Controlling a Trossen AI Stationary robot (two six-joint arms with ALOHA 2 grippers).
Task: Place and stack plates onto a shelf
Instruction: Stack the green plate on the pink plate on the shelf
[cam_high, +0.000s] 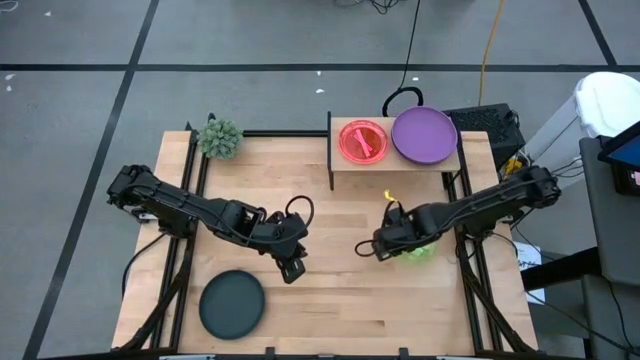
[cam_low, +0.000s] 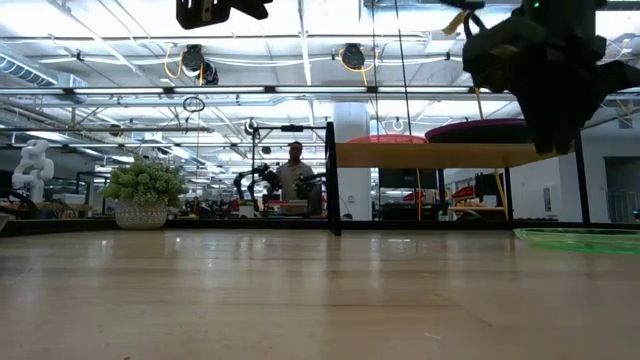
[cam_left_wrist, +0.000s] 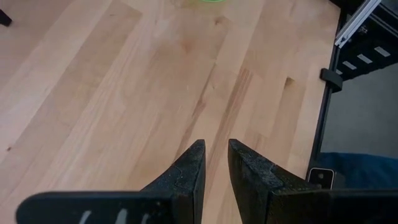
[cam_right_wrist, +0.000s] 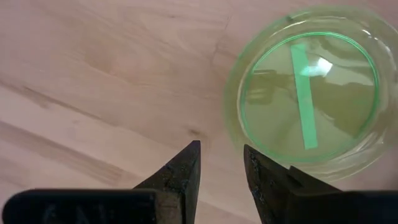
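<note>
In my right wrist view, the right end effector (cam_right_wrist: 221, 163) is nearest: its two dark fingers stand slightly apart with bare wood between them, gripping nothing. Just beyond the fingertips a translucent green plate (cam_right_wrist: 309, 90) lies flat on the surface (cam_right_wrist: 93, 93), apart from the fingers. In the high view I see this end effector (cam_high: 372, 248) over the right half of the surface, with the green plate (cam_high: 418, 252) partly hidden under the arm. The left end effector (cam_left_wrist: 214, 163) shows a narrow gap between its fingers and holds nothing; it hangs above bare wood near the centre of the surface (cam_high: 330, 300), left of the right end effector. A dark teal plate (cam_high: 232, 304) lies flat near the front-left corner of the surface, apart from both arms. The shelf (cam_high: 345, 165) stands at the back edge, right of centre; on it a pink-red plate (cam_high: 363, 140) sits to the left and a purple plate (cam_high: 424, 134) to the right, side by side. I cannot tell whether either is a stack. A small green plant (cam_high: 219, 137) stands at the back-left corner. In the low view a person (cam_low: 295, 172) stands in the room beyond the surface.
</note>
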